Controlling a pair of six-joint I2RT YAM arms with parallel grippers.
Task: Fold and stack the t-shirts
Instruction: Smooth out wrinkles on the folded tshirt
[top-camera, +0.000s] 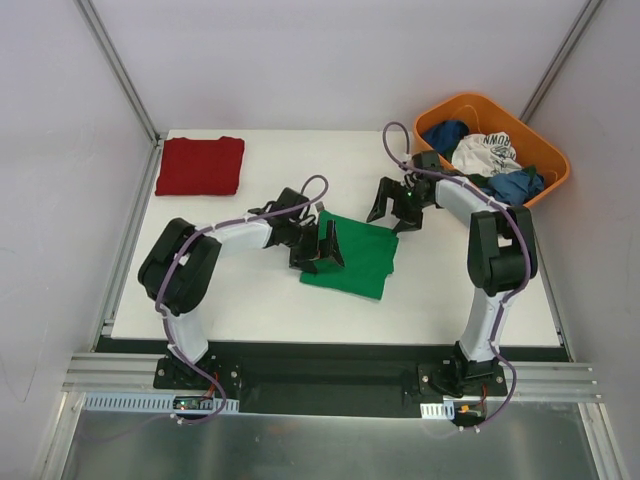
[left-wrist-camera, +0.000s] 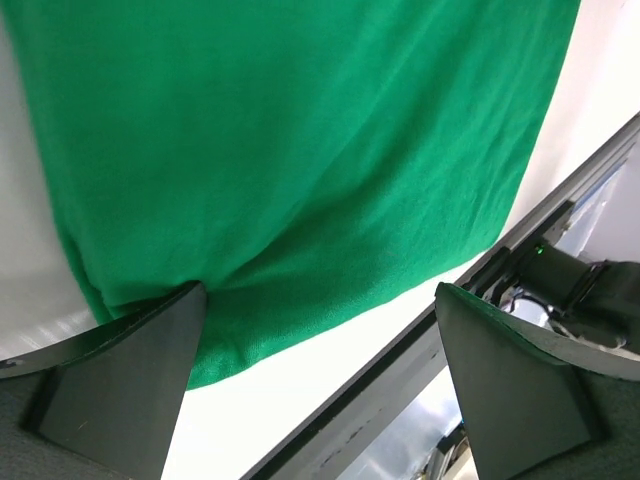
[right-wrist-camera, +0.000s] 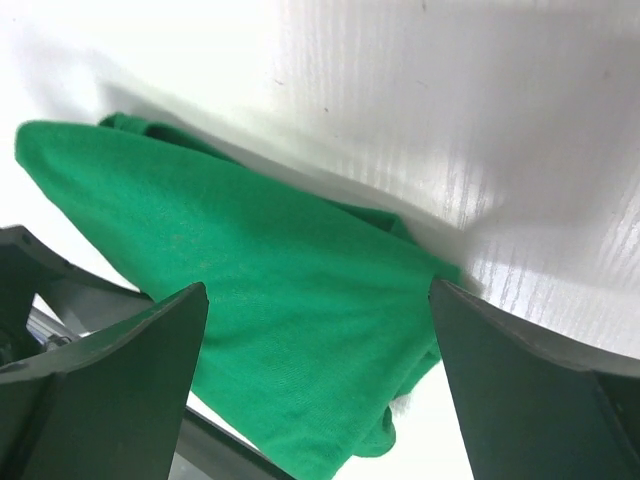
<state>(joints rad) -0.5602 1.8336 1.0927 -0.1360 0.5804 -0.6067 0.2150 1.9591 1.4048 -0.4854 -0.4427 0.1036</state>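
The green t-shirt (top-camera: 357, 255) lies folded in a rough square at the table's middle. The dark red t-shirt (top-camera: 200, 165) lies folded at the far left corner. My left gripper (top-camera: 318, 246) is open at the green shirt's left edge; in the left wrist view the green cloth (left-wrist-camera: 300, 150) fills about half the frame, and one finger (left-wrist-camera: 130, 380) touches its edge. My right gripper (top-camera: 394, 208) is open and empty just above the shirt's far right corner; the green shirt (right-wrist-camera: 270, 300) shows below it in the right wrist view.
An orange basket (top-camera: 548, 148) at the far right holds blue garments and a white printed one. The table's front edge and a metal rail (top-camera: 330, 375) run near the arm bases. White walls enclose the table.
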